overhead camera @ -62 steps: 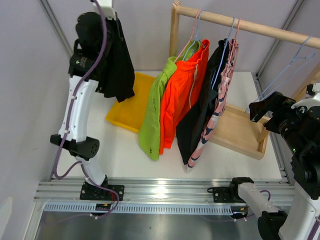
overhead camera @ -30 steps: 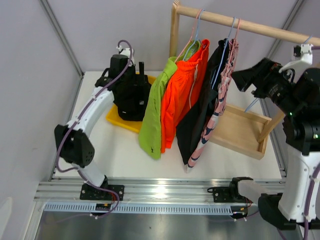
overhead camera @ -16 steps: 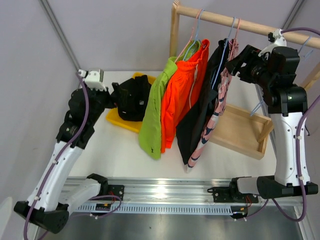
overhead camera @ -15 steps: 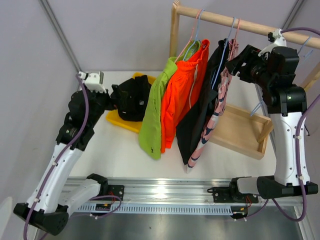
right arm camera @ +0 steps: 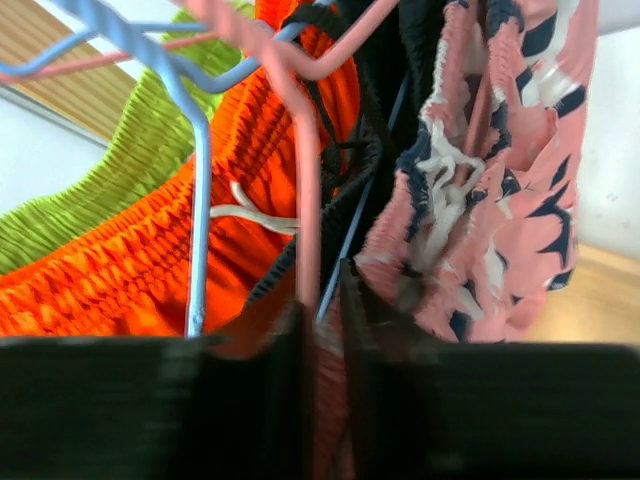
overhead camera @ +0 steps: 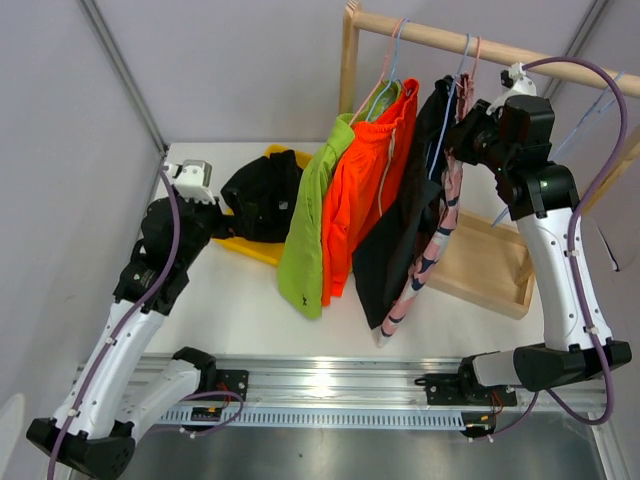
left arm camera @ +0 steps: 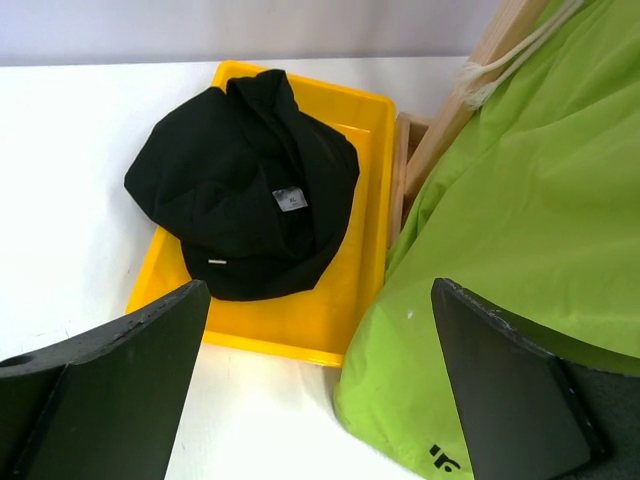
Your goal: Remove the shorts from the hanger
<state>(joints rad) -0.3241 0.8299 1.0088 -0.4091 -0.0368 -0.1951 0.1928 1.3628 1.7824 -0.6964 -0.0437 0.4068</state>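
Note:
Four shorts hang from hangers on the wooden rail [overhead camera: 500,50]: lime green [overhead camera: 305,230], orange [overhead camera: 365,200], black [overhead camera: 395,240] and pink patterned [overhead camera: 430,255]. My right gripper [overhead camera: 462,128] is up at their waistbands. In the right wrist view it [right arm camera: 325,290] is nearly shut on the pink hanger wire, and the pink shorts' waistband is beside the gap. Another pair of black shorts [overhead camera: 262,195] lies crumpled in the yellow tray [overhead camera: 258,248]. My left gripper [left arm camera: 318,290] stands open and holds nothing, just short of that tray [left arm camera: 300,325].
A shallow wooden tray [overhead camera: 480,265] forms the rack's base at the right. An upright wooden post [overhead camera: 347,60] carries the rail. An empty blue hanger [overhead camera: 600,105] hangs at the rail's right end. A blue hanger [right arm camera: 197,200] crosses the orange shorts [right arm camera: 120,270].
My right arm swung in to the rail and its jaws closed on the pink hanger wire by the pink shorts, whose lower end shifted right. My left arm let go of the black shorts in the tray and drew back.

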